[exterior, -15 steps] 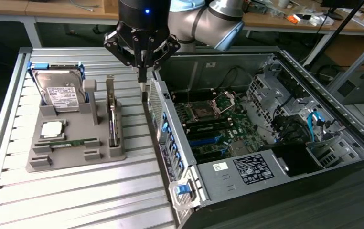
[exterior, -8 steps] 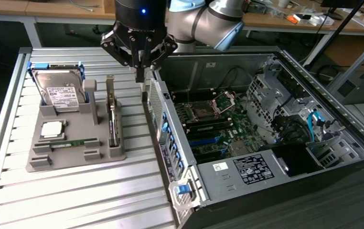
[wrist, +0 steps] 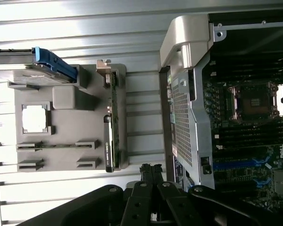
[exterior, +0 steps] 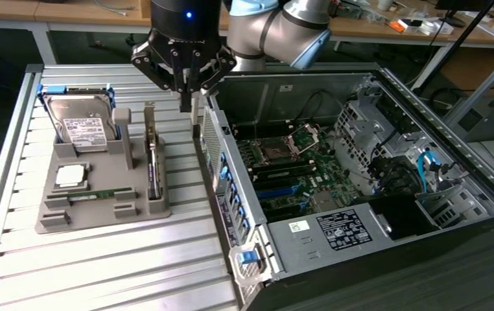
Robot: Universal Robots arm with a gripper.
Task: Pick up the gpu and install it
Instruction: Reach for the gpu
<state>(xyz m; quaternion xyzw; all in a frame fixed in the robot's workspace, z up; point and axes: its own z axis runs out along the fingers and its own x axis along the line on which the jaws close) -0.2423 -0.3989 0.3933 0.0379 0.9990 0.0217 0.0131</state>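
The hand [exterior: 187, 103] hangs above the table [exterior: 100, 272] with its fingers clenched together and nothing between them. In the exterior view it sits over the narrow strip between the grey holder [exterior: 100, 217] and the near wall of the open computer case [exterior: 360, 240], close to the case's corner. In the wrist view the closed fingertips [wrist: 151, 170] show against the slatted table top, just beside the case wall [wrist: 188, 117].

The gpu [exterior: 152, 159] has not been picked up: it stands on its long edge in a slot of the holder (the slot nearest the case), its silvery bracket end towards the far side of the table. The wrist view shows the gpu [wrist: 109, 132] as a thin dark strip, apart from the hand.

Also in the holder are a hard drive [exterior: 78, 123] with a white label, a square processor chip [exterior: 71, 175] and a slim green memory stick [exterior: 91, 194]. Inside the case the motherboard [exterior: 290, 175] lies exposed.
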